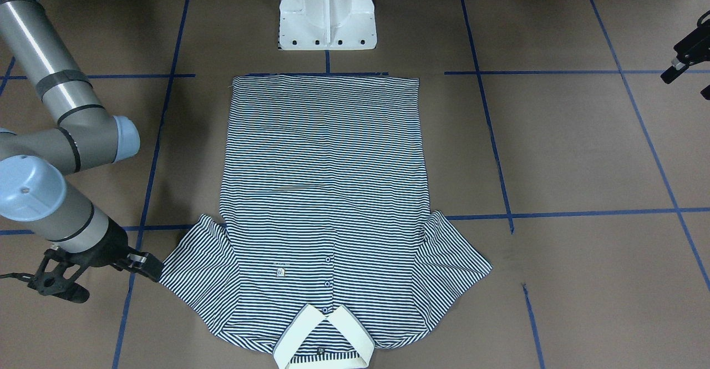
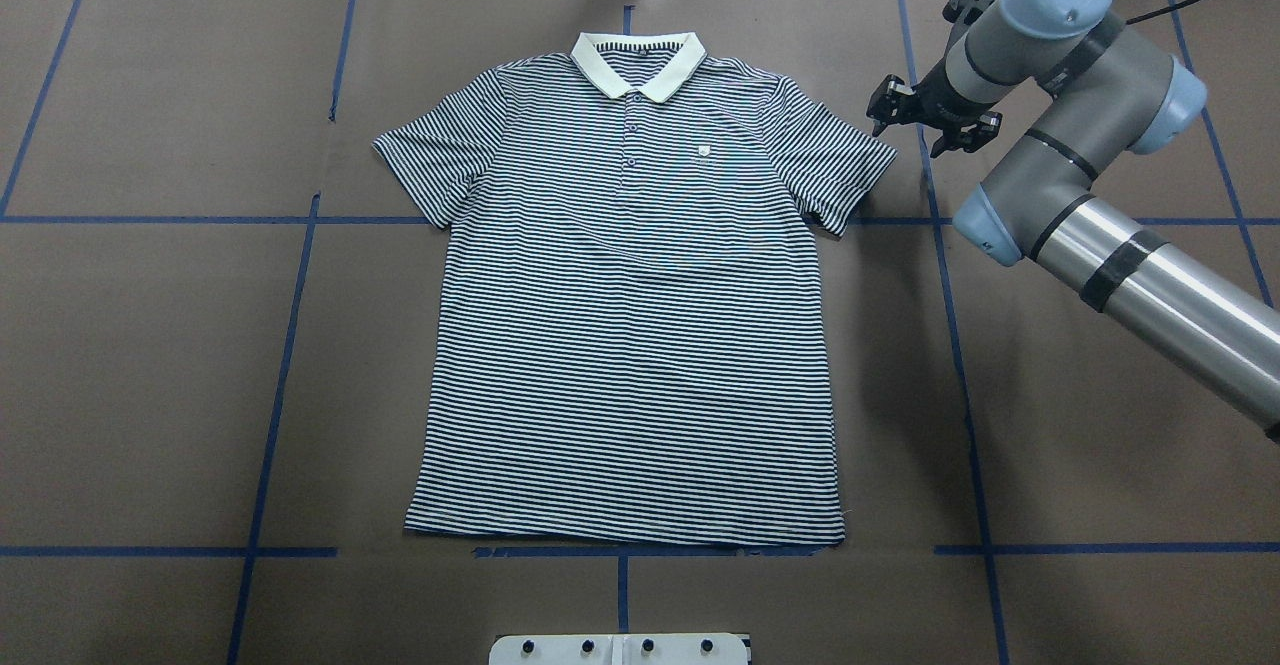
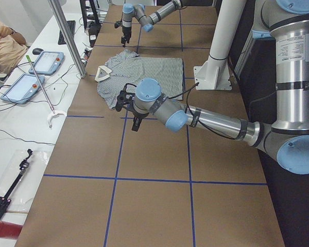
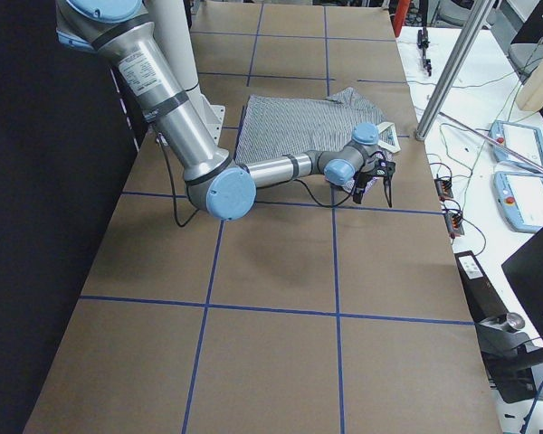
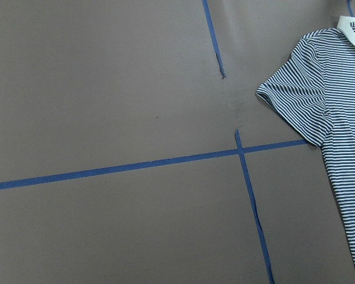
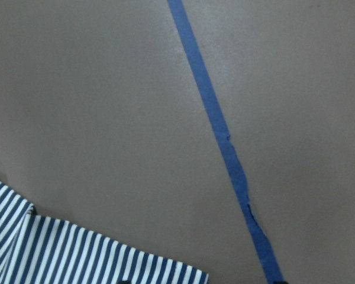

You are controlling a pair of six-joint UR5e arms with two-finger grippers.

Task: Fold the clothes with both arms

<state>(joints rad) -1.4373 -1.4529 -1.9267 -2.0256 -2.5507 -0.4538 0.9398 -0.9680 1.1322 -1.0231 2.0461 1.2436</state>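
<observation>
The striped polo shirt (image 2: 630, 325) is seen laid flat, front up, mid-table (image 2: 150, 345), collar farthest from the robot. Its chest label (image 2: 703, 151) cannot be read. The right gripper (image 2: 915, 130) is held spread beside a sleeve, and the left gripper (image 3: 130, 109) is open, high above the table.

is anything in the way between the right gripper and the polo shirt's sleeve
Nothing visible. The right gripper hangs right beside the polo shirt at its nearest sleeve, with only bare brown table around it.
</observation>
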